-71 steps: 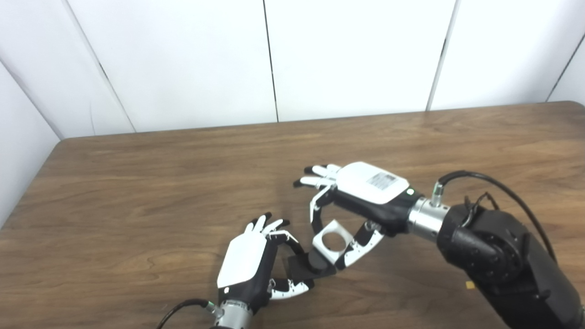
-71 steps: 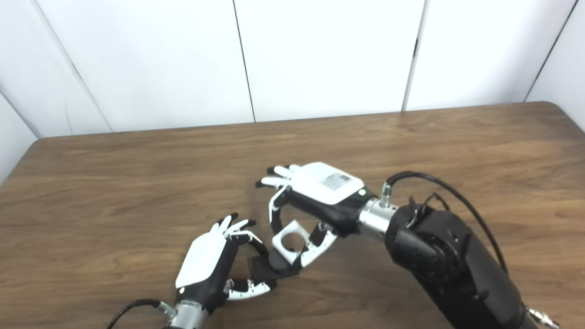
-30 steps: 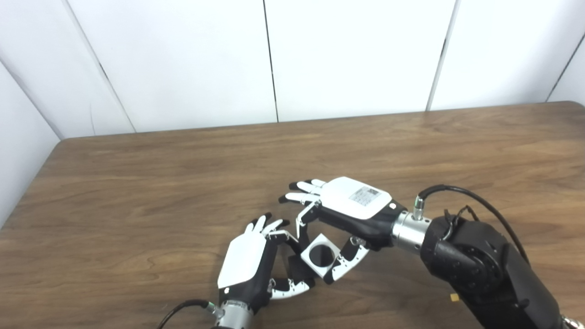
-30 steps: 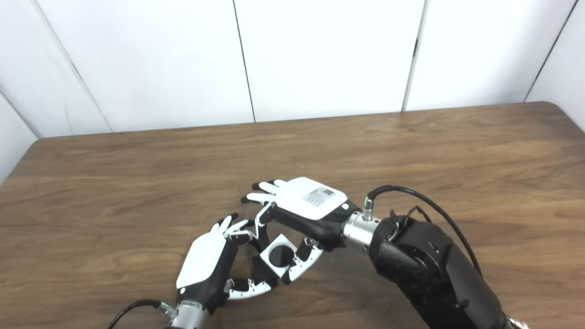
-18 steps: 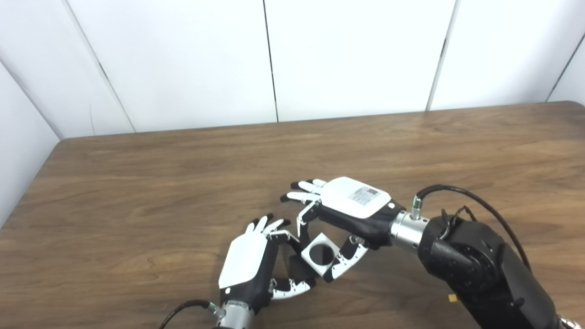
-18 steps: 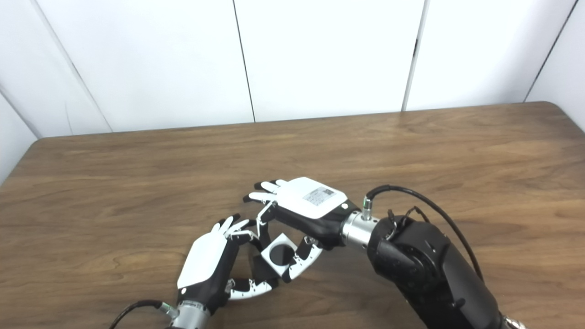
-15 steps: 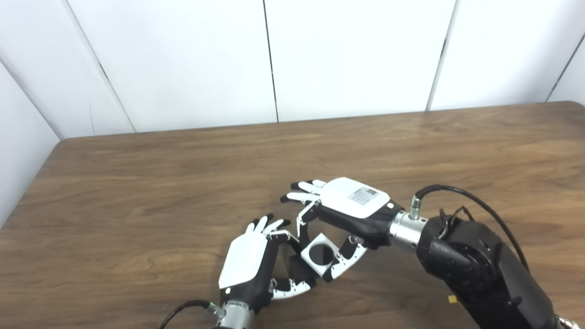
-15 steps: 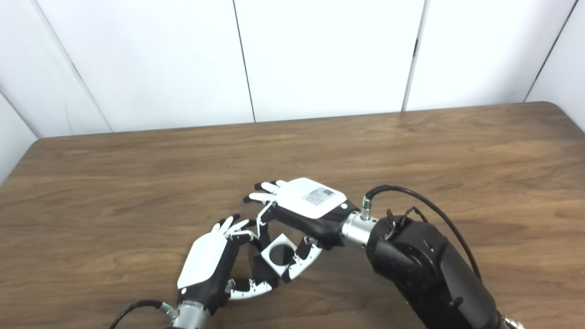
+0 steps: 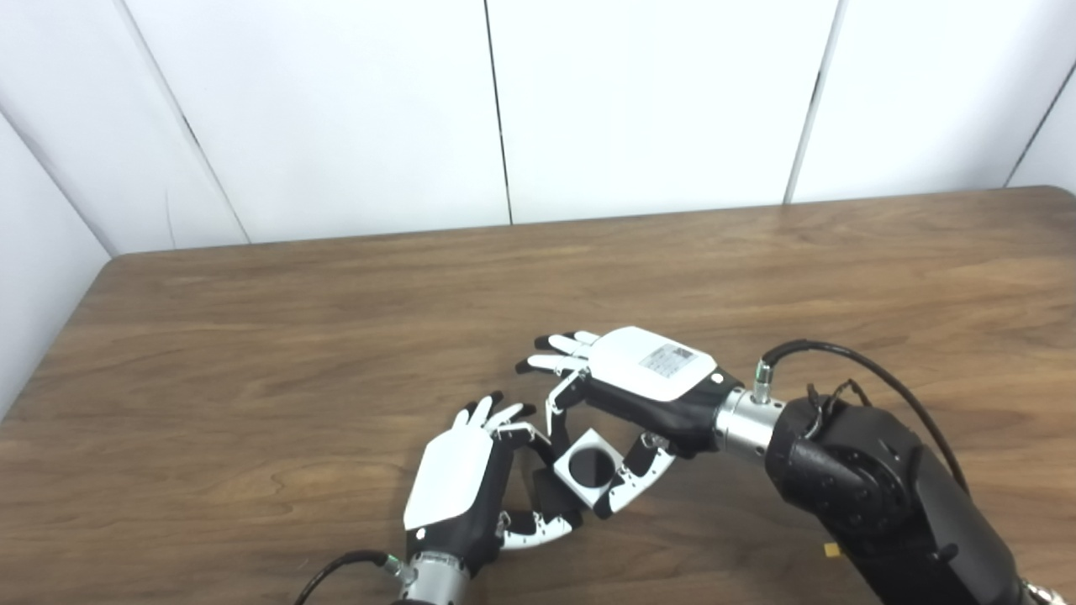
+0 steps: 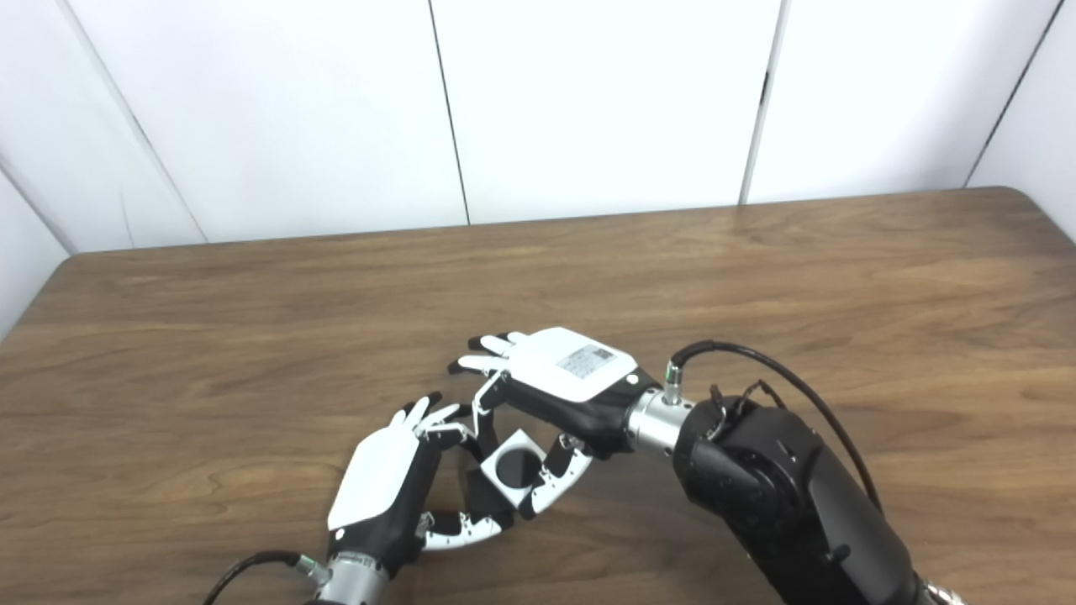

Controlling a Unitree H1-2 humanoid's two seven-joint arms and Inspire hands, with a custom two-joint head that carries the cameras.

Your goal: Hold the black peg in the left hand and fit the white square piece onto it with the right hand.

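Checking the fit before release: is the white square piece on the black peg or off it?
On it: the white square piece shows the black peg filling its round hole. How deep, cannot tell.

The rectangular wooden table (image 9: 252,353) is mid-brown with darker streaked grain. The flat wall panels (image 9: 336,109) behind it are plain white, split by thin dark seams. The small square plastic piece (image 9: 590,468) is white, its round hole filled with black. The left robot hand (image 9: 471,491) and right robot hand (image 9: 639,391) both have white backs, black palms and black-tipped white fingers.
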